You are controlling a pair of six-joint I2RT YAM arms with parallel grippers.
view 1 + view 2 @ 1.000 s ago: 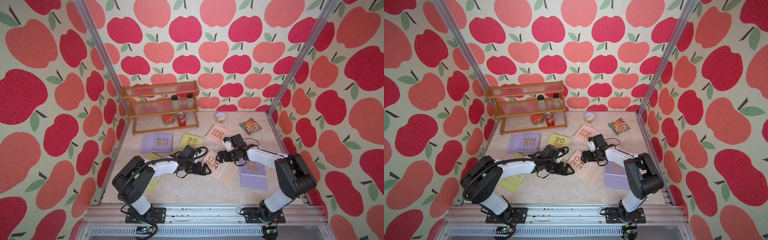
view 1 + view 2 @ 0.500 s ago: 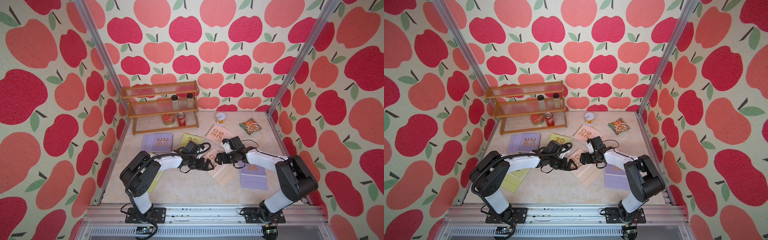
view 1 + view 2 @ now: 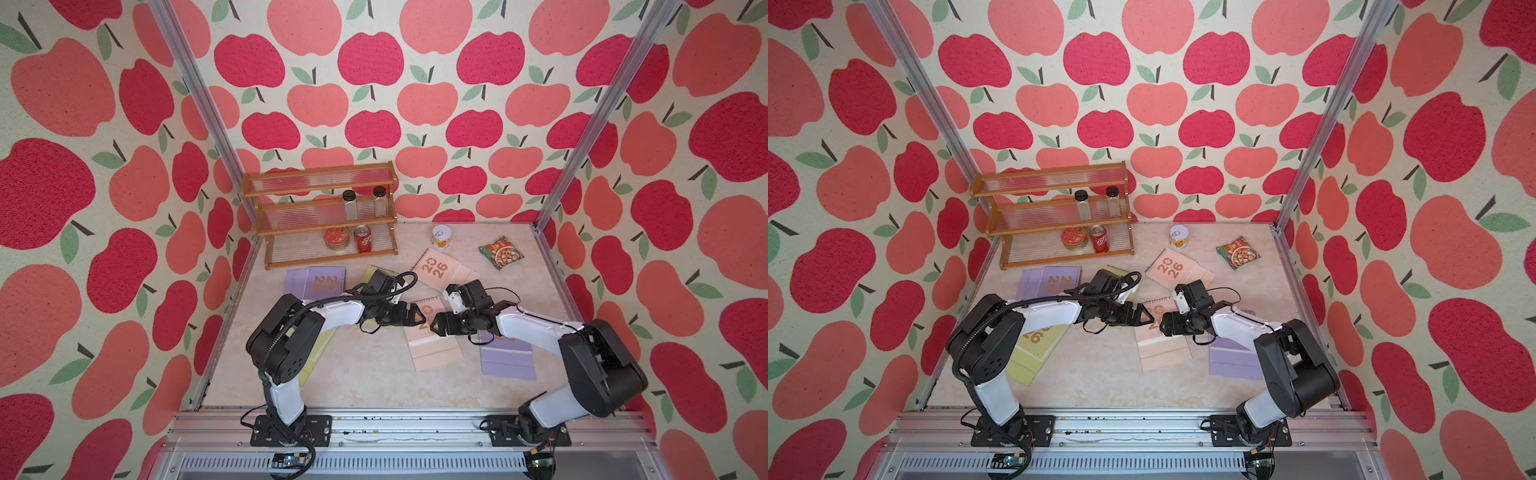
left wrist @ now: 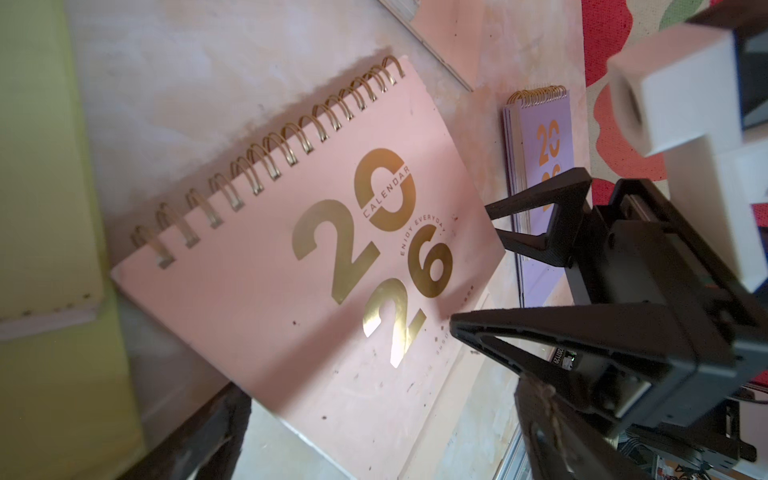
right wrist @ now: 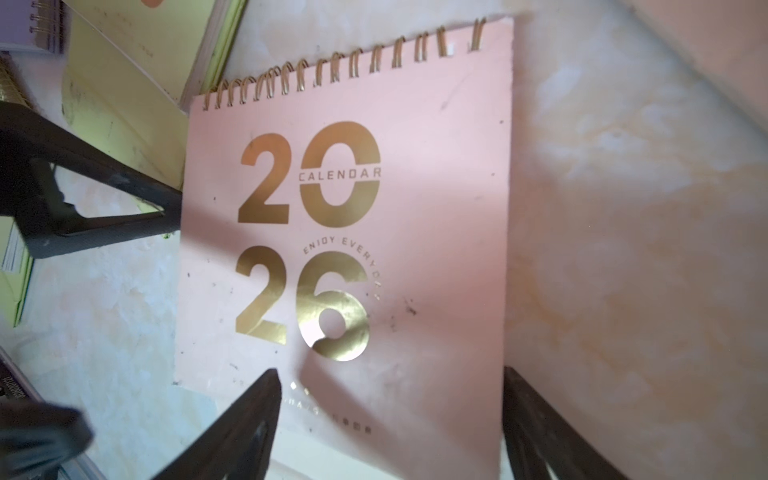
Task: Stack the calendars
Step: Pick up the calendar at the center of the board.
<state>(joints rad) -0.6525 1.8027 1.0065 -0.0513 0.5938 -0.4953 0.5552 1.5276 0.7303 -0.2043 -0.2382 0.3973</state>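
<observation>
Reaching in from both sides, I have my left end effector [image 3: 419,316] and my right end effector [image 3: 436,327] pointing at each other, tips close together, low over the centre pink calendar [image 3: 434,351]. That calendar lies flat on the tabletop [image 3: 374,382], cover up, with its gold spiral toward the back wall.

My left end effector is spread wide and has hold of nothing. In the right wrist view one of its fingers [image 5: 124,199] comes right up to the calendar's side edge, but I cannot tell whether it touches. My right end effector is spread as well and grips nothing. One of its fingers [image 5: 245,419] hangs over the cover and the other sits just past the opposite edge.

The other five lie singly, none stacked yet:
- The back lilac calendar [image 3: 320,280] lies in front of the wooden rack [image 3: 324,216].
- The back yellow-green calendar [image 3: 369,274] lies beside it, partly under my left wrist.
- The back pink calendar [image 3: 436,268] lies near the snack packet [image 3: 500,252].
- The right lilac calendar [image 3: 507,359] lies under my right forearm.
- The near yellow-green calendar [image 3: 1036,347] lies beneath my left arm.
</observation>
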